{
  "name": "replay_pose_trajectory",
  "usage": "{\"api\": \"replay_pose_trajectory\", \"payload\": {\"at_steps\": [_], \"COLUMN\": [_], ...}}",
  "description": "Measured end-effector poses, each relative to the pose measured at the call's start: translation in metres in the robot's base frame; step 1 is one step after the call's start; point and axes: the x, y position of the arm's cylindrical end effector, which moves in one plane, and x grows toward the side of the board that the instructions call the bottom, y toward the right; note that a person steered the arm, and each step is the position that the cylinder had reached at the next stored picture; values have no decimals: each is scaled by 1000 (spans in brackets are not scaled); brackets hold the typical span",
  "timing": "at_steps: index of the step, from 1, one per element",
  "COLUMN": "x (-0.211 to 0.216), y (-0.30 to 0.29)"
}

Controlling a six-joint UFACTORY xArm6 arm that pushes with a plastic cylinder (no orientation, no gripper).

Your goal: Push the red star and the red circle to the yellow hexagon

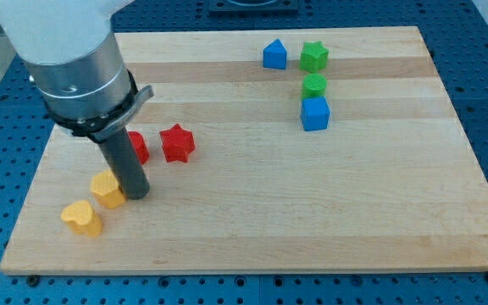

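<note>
The red star (177,142) lies on the wooden board left of centre. The red circle (138,147) is just to its left, partly hidden behind my rod. The yellow hexagon (107,188) lies below the red circle. My tip (136,194) rests on the board right beside the yellow hexagon's right side, touching or nearly touching it, just below the red circle.
A yellow heart (81,218) lies at the lower left of the hexagon. At the upper right are a blue triangular block (274,54), a green star (314,57), a green circle (313,85) and a blue cube (315,113). The board edge (252,269) runs along the bottom.
</note>
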Motion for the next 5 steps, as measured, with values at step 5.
{"api": "replay_pose_trajectory", "payload": {"at_steps": [5], "x": [-63], "y": [59]}}
